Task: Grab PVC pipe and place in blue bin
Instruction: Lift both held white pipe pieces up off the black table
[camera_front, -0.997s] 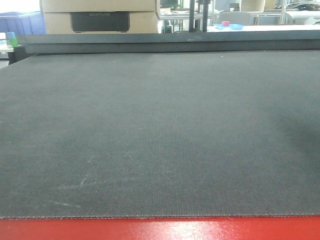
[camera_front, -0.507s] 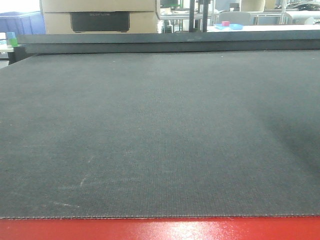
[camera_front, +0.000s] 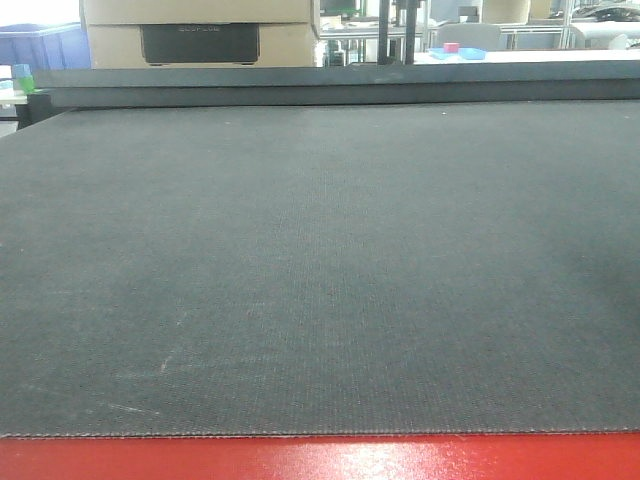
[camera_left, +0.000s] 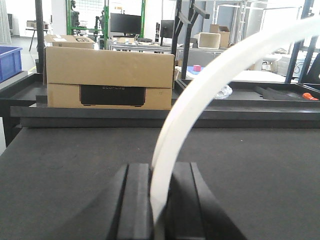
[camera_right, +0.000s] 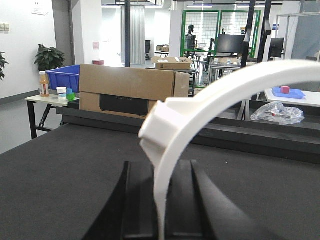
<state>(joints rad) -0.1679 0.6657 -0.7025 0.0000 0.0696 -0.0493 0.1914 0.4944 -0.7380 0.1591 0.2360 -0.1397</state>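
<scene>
Well, start with the front-facing view: you get only the dark table (camera_front: 320, 250), a cardboard box (camera_front: 200, 30) past its far edge, and the blue bin (camera_front: 40, 45) showing at the top left corner. Neither claw shows here.

In the left wrist view, the left claw (camera_left: 159, 170) is pressed together on the PVC pipe (camera_left: 185, 100). The white curve rises from between the fingers and sweeps up and off to the right. The bin sits at the far left edge of this view, beyond the table and left of the box.

In the right wrist view, the right claw (camera_right: 160, 170) is likewise pinching a white curved pipe, this one carrying a collar just above the fingers. It also arcs up and to the right. The bin appears to the left, behind the box. You cannot tell from these views whether both claws hold one length or two.

What the coming move turns on, as I judge it: the bin lies ahead and to the left of both claws, while the pipe's long sweep trails the opposite way, to the right. Your left arm looks the nearer one, so carry left and mind that trailing end near the box.
</scene>
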